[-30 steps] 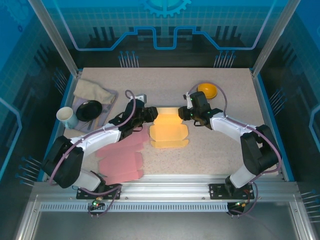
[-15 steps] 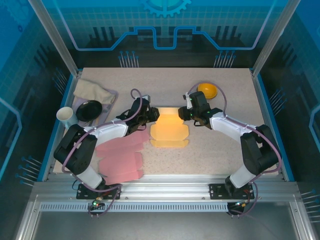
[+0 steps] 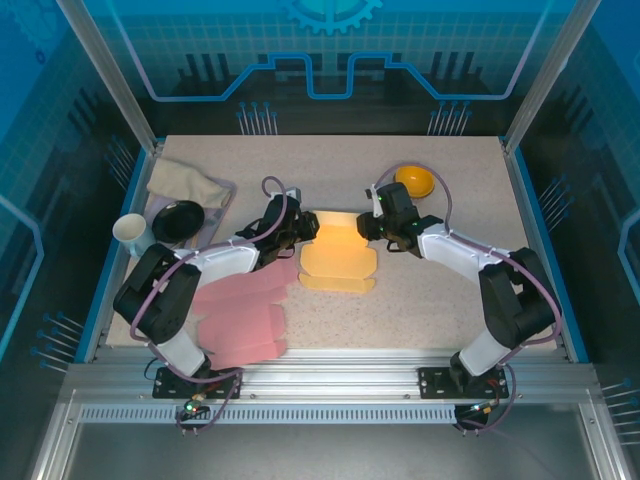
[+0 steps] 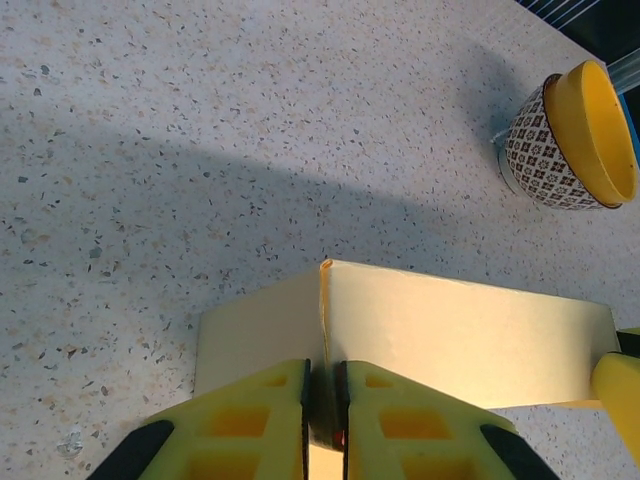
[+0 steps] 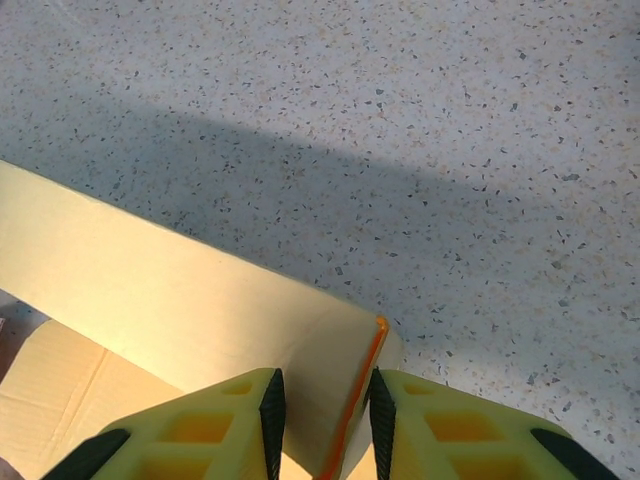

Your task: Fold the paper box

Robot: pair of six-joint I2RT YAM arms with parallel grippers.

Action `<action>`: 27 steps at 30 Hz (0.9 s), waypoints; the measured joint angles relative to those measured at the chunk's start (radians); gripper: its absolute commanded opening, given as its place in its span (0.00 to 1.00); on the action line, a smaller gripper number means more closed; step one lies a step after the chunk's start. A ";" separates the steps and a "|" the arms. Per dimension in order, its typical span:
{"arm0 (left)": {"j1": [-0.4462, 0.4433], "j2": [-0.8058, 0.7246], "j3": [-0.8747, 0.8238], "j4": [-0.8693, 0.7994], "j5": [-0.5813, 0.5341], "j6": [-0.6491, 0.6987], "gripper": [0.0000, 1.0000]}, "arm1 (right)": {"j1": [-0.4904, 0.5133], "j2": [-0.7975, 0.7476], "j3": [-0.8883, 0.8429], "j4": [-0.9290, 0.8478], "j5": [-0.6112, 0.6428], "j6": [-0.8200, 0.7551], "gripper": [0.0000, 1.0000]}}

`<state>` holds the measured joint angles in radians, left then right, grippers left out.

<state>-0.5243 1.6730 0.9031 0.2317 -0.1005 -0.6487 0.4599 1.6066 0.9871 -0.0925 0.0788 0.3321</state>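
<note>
Box (image 3: 338, 258) lies on the surface (image 3: 430, 310) directly between the two hands, partly formed: the wall at the hands stands upright, the panels nearer the arm bases lie flat. Left hand (image 4: 322, 385) is clenched on one end of that wall, fingers (image 4: 250, 410) pinching the corner crease with only a thin gap between them. Right hand (image 5: 322, 395) grasps the opposite end, one finger on each side of the wall at its orange-edged corner. Judgement: gripping both ends together keeps the wall erect and square, so the end flaps can be turned in without the card springing back. Folding appears to be at an early-to-middle stage. Bowl (image 4: 570, 135) stands ahead and right of the left hand, apart from the box. Pink sheet (image 3: 240, 310) lies behind the left hand, under its arm, not gripped.
</note>
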 measured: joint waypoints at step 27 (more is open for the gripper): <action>0.001 -0.034 0.106 -0.248 -0.057 0.107 0.29 | 0.011 -0.111 0.130 -0.181 0.035 -0.118 0.43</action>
<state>-0.5232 1.6394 1.0096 -0.0166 -0.1574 -0.5419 0.4706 1.4960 1.1168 -0.2733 0.1135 0.2138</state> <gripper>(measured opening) 0.272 0.429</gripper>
